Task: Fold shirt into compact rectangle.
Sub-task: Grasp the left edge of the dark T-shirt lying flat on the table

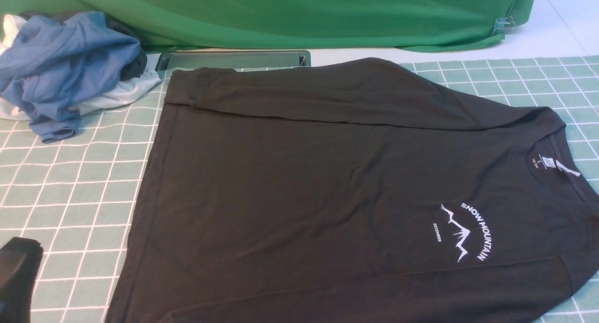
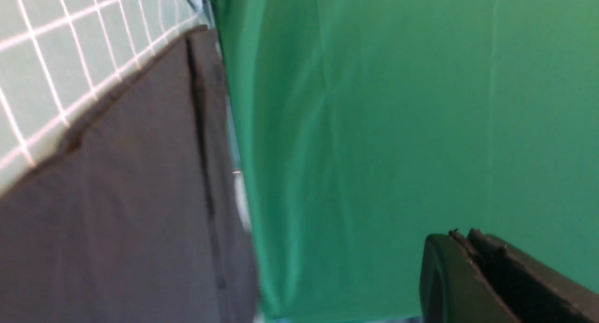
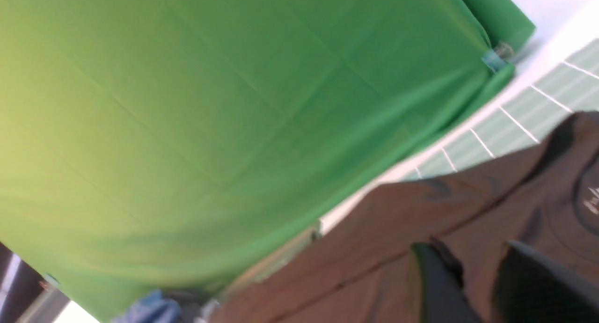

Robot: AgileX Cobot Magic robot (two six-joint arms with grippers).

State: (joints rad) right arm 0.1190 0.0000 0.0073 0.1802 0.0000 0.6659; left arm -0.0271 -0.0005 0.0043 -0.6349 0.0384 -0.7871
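Mid-right on the gridded mat lies one black shirt, its print readable only from the front, with one clothes heap far left, while the left gripper is clenched empty and the right gripper, seen only by its wrist camera, stands parted.

- The shirt lay flat on the counter, covering its middle and right, with the collar to the right and the hem to the left.
- One sleeve lay folded over the shirt's body along its far edge.
- A pile of garments sat at the counter's far left, near the shirt's far hem corner.
- A tray lay just behind the shirt's far edge.
- A cloth backdrop hung behind everything, with a clip at its right end.
- The left gripper stood at the near left corner, apart from the hem.
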